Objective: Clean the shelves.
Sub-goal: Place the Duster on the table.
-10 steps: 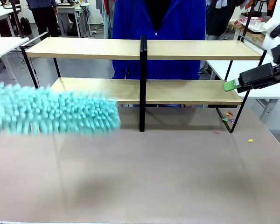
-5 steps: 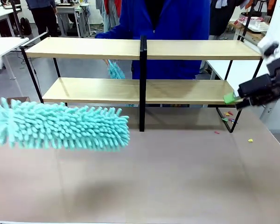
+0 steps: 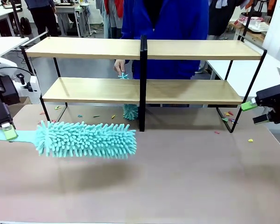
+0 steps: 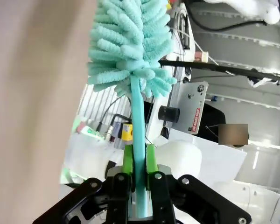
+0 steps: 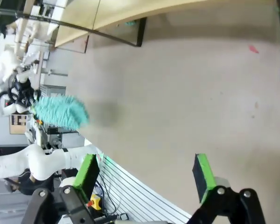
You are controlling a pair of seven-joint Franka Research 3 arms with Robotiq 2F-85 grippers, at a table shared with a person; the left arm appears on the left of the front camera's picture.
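Note:
The shelves [image 3: 191, 91] stand across the far half of the table, two light-wood boards in a black frame with a centre post; their boards also show in the right wrist view [image 5: 126, 11]. My left gripper [image 3: 7, 134] is at the left edge, shut on the flat handle of a fluffy teal duster [image 3: 86, 139] that hovers over the table in front of the lower board. The left wrist view has the handle clamped between the green pads [image 4: 127, 161], the duster [image 4: 126, 42] beyond. My right gripper [image 3: 253, 114] hangs open and empty by the rack's right end, its pads [image 5: 87, 171] wide apart.
A person in blue stands behind the rack; a hand [image 3: 119, 66] holds a small teal duster [image 3: 129, 112] hanging below the lower board. Small coloured scraps [image 3: 227, 116] lie near the rack's right foot, and more scraps [image 3: 94, 115] lie under its left half. The brown tabletop [image 3: 177, 177] stretches toward me.
The teal duster has slid right and lower, bringing my left gripper into view. My right gripper has drawn back right and down from the shelf end. The person's hand brought in a small duster.

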